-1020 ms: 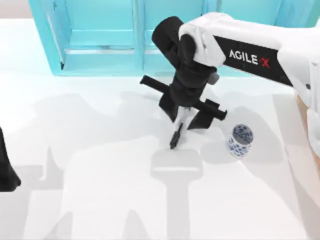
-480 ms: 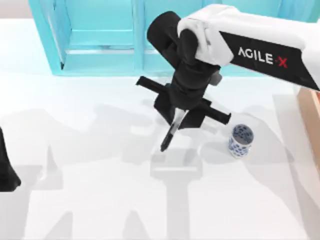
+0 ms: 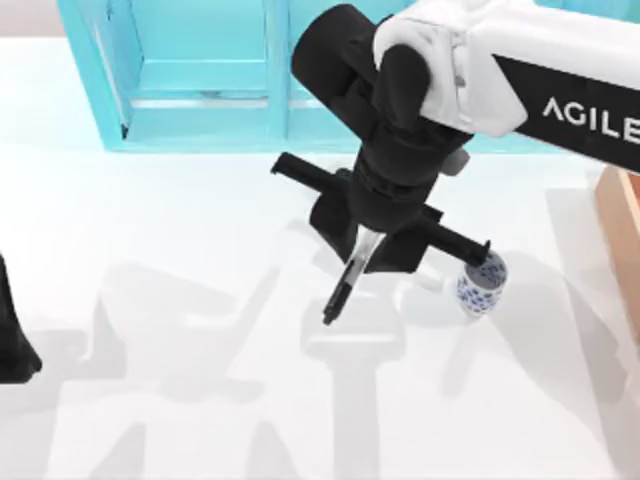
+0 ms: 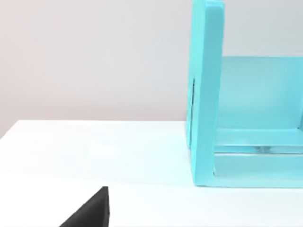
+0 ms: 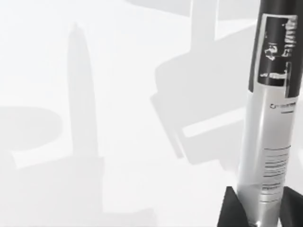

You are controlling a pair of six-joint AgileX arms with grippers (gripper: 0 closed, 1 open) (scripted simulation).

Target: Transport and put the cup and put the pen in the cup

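Note:
My right gripper [image 3: 362, 250] hangs above the middle of the table, shut on the pen [image 3: 345, 281], whose black tip points down and to the left, clear of the tabletop. In the right wrist view the pen's grey barrel [image 5: 269, 146] with small print rises from between the black fingertips [image 5: 231, 209]. The cup [image 3: 480, 283], small and white with a blue pattern, stands upright on the table just right of the gripper, partly covered by a black bar of the gripper. My left arm [image 3: 12, 335] is parked at the table's left edge.
A turquoise cabinet [image 3: 200, 70] with open shelves runs along the back of the table; its side wall [image 4: 204, 94] appears in the left wrist view. A wooden surface [image 3: 622, 205] shows at the right edge. The white tabletop [image 3: 180, 380] carries broad shadows.
The right arm has risen and shifted slightly right with the pen held, so it looks larger and its bar now overlaps the cup's rim. The cup and left arm have not moved.

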